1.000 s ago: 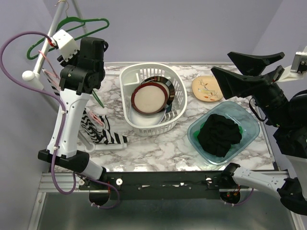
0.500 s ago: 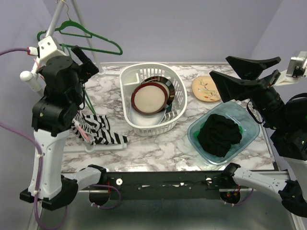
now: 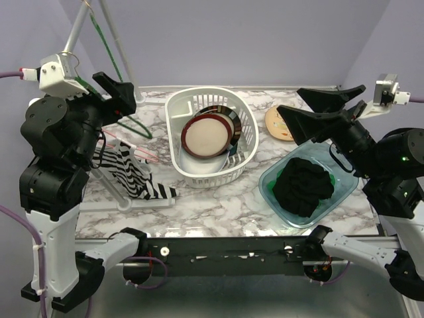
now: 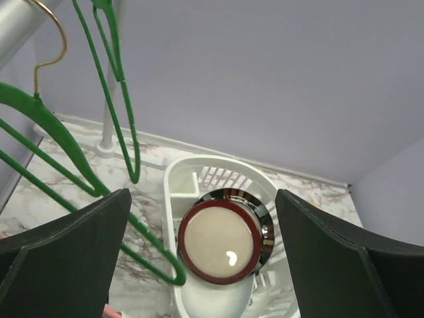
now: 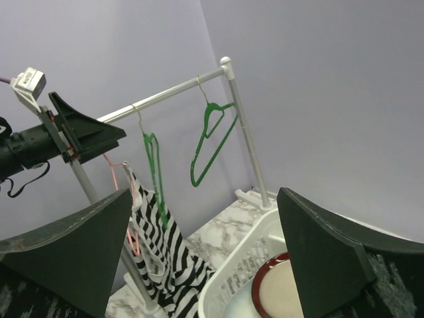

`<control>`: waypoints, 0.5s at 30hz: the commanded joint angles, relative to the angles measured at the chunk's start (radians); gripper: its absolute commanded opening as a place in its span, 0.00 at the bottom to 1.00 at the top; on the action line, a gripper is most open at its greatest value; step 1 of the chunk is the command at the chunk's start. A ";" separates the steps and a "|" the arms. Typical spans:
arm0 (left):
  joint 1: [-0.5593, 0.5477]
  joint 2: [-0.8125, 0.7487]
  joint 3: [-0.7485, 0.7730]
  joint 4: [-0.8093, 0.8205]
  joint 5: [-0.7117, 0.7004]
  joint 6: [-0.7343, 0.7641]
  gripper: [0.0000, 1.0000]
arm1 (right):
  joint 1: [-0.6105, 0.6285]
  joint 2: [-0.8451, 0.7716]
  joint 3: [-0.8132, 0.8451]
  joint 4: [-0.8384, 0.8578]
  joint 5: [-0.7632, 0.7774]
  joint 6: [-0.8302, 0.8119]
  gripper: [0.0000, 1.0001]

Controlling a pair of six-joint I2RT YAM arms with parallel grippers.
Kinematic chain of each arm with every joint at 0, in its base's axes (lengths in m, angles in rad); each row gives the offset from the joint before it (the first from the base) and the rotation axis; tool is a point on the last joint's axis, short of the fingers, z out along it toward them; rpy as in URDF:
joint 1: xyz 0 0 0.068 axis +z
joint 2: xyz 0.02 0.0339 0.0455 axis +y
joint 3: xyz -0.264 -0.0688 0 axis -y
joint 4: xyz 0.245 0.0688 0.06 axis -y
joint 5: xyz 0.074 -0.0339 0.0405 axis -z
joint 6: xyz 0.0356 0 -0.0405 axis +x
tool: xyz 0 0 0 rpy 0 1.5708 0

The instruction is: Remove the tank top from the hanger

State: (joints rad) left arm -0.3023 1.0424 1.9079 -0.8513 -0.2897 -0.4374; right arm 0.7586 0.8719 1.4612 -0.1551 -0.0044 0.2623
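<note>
The black-and-white striped tank top (image 3: pixel 127 173) hangs on a pink hanger (image 3: pixel 144 152) from the rack at the left, its lower end lying on the marble table. The right wrist view shows the tank top (image 5: pixel 162 265) and the pink hanger (image 5: pixel 111 173) below the rail (image 5: pixel 172 93). My left gripper (image 3: pixel 124 97) is open and empty, raised above and to the left of the top, facing the basket. In its own view the left gripper (image 4: pixel 202 193) frames a green hanger (image 4: pixel 99 192). My right gripper (image 3: pixel 319 110) is open and empty, high over the table's right side.
Two green hangers (image 5: pixel 152 165) (image 5: pixel 212 139) hang on the rail beside the top. A white basket (image 3: pixel 245 126) holds a red-rimmed bowl (image 3: pixel 207 134). A patterned plate (image 3: pixel 277 118) lies behind it. A clear teal tub (image 3: pixel 344 175) holds black cloth (image 3: pixel 303 185).
My left gripper has opened, letting go near a green hanger, and the arm has swung left and turned toward the basket. The green hanger has swung. My right gripper has drifted left.
</note>
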 commanded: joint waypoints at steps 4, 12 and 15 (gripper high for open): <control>0.002 0.037 0.164 -0.193 0.119 -0.038 0.99 | 0.007 0.163 0.019 -0.041 -0.182 0.161 0.82; 0.002 -0.056 0.220 -0.088 0.213 -0.018 0.99 | 0.158 0.429 0.091 0.045 -0.169 0.144 0.72; 0.002 -0.126 0.175 0.004 0.233 -0.029 0.99 | 0.221 0.518 0.123 0.097 -0.151 0.143 0.68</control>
State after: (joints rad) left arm -0.3023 1.0164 2.1036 -0.9718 -0.1360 -0.4606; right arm 0.8898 1.2919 1.5051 -0.1413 -0.1658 0.4107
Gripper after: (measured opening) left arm 0.988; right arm 0.707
